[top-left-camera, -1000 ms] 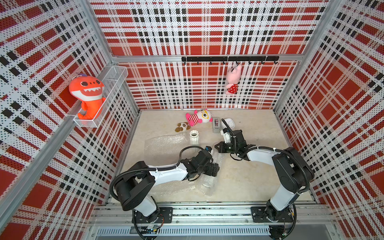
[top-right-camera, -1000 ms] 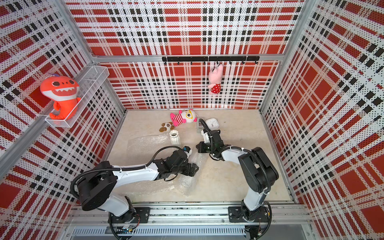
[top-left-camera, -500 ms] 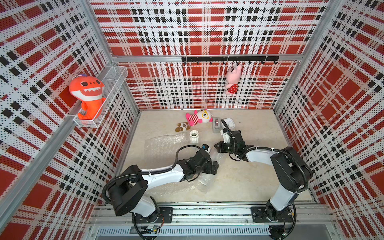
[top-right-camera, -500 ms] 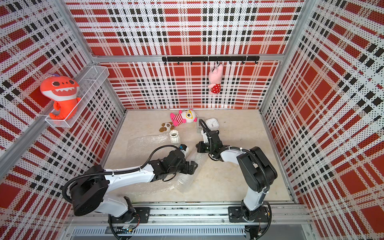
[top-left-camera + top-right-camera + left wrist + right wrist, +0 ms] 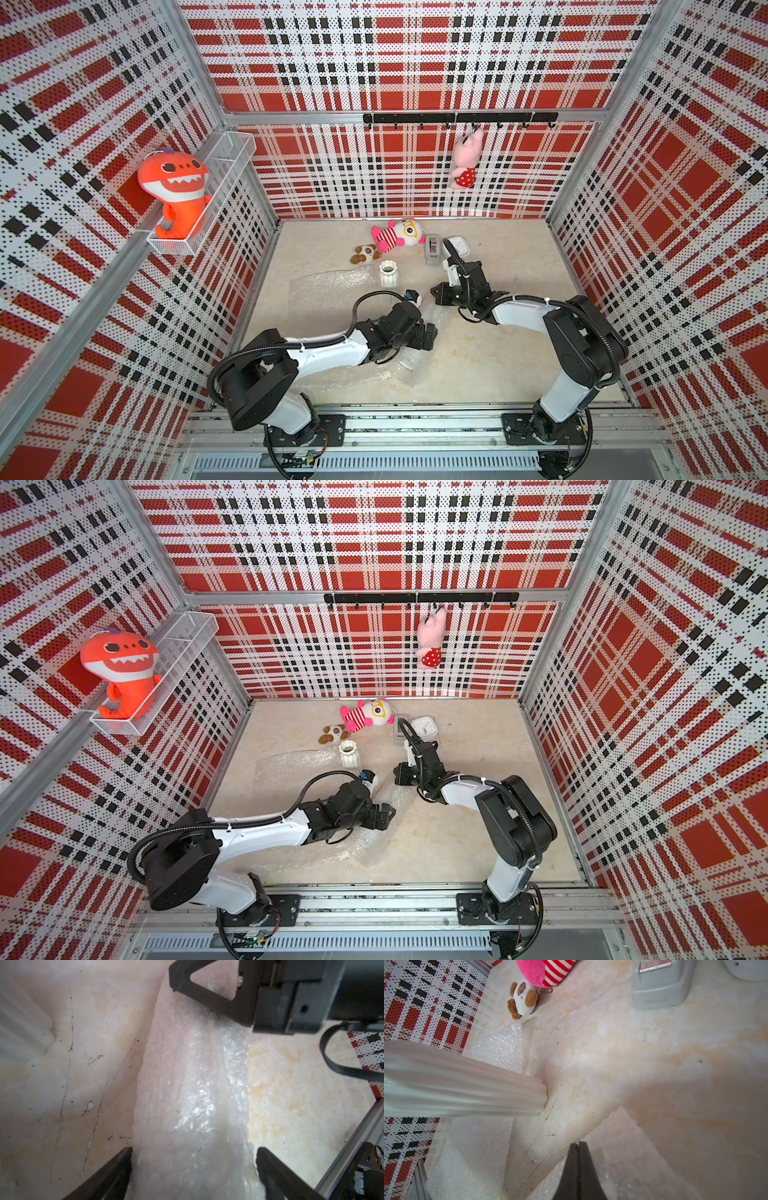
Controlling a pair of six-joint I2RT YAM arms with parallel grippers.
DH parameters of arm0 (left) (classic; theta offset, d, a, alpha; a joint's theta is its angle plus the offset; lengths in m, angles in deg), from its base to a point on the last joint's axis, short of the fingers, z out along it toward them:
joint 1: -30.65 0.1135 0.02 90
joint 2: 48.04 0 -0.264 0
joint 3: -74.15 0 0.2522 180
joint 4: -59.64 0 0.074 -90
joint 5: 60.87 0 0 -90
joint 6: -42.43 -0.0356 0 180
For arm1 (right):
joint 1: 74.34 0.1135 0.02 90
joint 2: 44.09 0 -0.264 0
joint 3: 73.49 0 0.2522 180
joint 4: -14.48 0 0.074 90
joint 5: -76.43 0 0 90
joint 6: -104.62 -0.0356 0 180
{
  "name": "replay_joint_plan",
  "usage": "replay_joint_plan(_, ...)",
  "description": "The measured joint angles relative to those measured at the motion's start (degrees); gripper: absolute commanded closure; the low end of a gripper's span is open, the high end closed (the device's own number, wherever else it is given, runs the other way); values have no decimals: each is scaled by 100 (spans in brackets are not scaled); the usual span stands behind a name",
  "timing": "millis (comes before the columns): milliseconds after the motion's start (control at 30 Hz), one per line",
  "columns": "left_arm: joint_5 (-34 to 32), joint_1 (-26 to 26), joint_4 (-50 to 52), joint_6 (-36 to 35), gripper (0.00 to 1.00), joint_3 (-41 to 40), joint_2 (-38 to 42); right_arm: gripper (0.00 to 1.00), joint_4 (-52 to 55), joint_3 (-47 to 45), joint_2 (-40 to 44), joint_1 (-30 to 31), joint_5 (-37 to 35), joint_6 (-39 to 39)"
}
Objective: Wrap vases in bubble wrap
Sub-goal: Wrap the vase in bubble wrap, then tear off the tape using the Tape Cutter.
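— Plaid perforated walls [image 5: 374,62] in red, black and white box in a beige marbled tabletop [image 5: 498,365]. What's lying about?

— Along the back there's a pink striped plush [image 5: 390,237], a small brown-and-white plush [image 5: 365,254], a grey tape dispenser [image 5: 432,249] and a white clock [image 5: 459,247]. The right arm's cable crosses in front of the clock. An orange shark plush [image 5: 176,187] sits in a wire basket [image 5: 232,145] on the side wall. A pink pig plush [image 5: 465,160] hangs from the black hook rail [image 5: 415,118].

— And the vases?

— One white ribbed vase [image 5: 388,274] stands upright at the edge of a flat bubble wrap sheet [image 5: 328,286]. Nearer the front lies a rolled bubble wrap [image 5: 193,1095]. What's inside it I cannot tell.

— The grippers?

— The left gripper [image 5: 193,1152] is spread wide, a finger just beside each edge of the roll. The right gripper [image 5: 577,1145] is shut above the roll's far corner.

— Anything hidden from above?

— In both top views the left arm covers much of the roll. The left wrist view shows it bare from one gripper to the other. Only the right wrist view shows the small plush's metal clip [image 5: 545,990] and the vase's ribs close up.
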Motion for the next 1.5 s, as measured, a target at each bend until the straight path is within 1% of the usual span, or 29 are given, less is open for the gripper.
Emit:
replay_joint_plan(100,90,35,-26,-35,17,-55,4,92,33,-50,105,0,-85,13)
replay_joint_plan(167,170,42,-28,-98,21,-63,4,89,92,-98,216,-2,-184,26)
replay_joint_plan(200,192,42,-28,-125,22,-63,4,88,122,-116,273,-2,-229,42)
replay_joint_plan(267,223,42,-28,-175,27,-66,4,83,195,-125,422,-2,-319,92)
replay_joint_plan(400,310,42,-103,-304,31,-72,20,71,254,-125,752,-28,-485,323)
replay_joint_plan(433,317,42,-105,-339,31,-74,20,64,286,-122,866,-39,-538,420)
replay_joint_plan(500,330,42,-105,-389,31,-74,20,47,326,-122,1071,-63,-660,527)
replay_joint_plan(533,330,39,-105,-413,31,-74,20,41,337,-122,1189,-83,-710,623)
replay_joint_plan(567,328,39,-105,-437,31,-74,20,30,341,-120,1305,-111,-769,739)
replay_joint_plan(633,328,39,-105,-472,30,-76,20,0,391,-46,1438,-186,-833,848)
replay_joint_plan(767,328,33,-76,-549,28,-76,20,0,632,487,1318,-452,-750,1027)
replay_joint_plan(900,310,0,-66,-625,27,-68,2,1,706,1165,796,-811,-308,984)
replay_joint_plan(1000,273,-31,-59,-669,26,-46,-26,17,813,1602,258,-1069,79,817)
replay_joint_plan(1100,251,-48,-50,-723,26,-9,-68,27,990,2118,-380,-1257,487,612)
replay_joint_plan(1167,225,-61,-11,-756,25,44,-103,31,1224,2566,-846,-1333,710,520)
replay_joint_plan(1333,181,-83,44,-782,25,94,-133,36,1757,3593,-1744,-1375,1023,439)
replay_joint_plan(1500,168,-85,92,-796,25,133,-149,40,2197,4481,-2369,-1375,1165,448)
